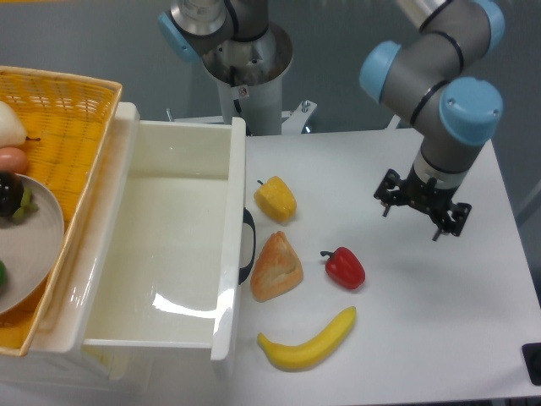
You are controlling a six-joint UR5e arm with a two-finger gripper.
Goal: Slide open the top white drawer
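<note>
The top white drawer point(169, 245) stands pulled far out of the cabinet, its glossy inside bare. Its curved black handle point(248, 245) faces right, close to the bread. My gripper point(412, 222) hangs over the right side of the table, well away from the handle. Its fingers are spread and nothing is between them. The lower drawer is hidden under the open one.
A yellow woven basket point(72, 110) with a plate point(30, 245) of food sits on the cabinet at left. On the white table lie a yellow pepper point(275, 199), a bread wedge point(275, 267), a red pepper point(345, 267) and a banana point(308, 341).
</note>
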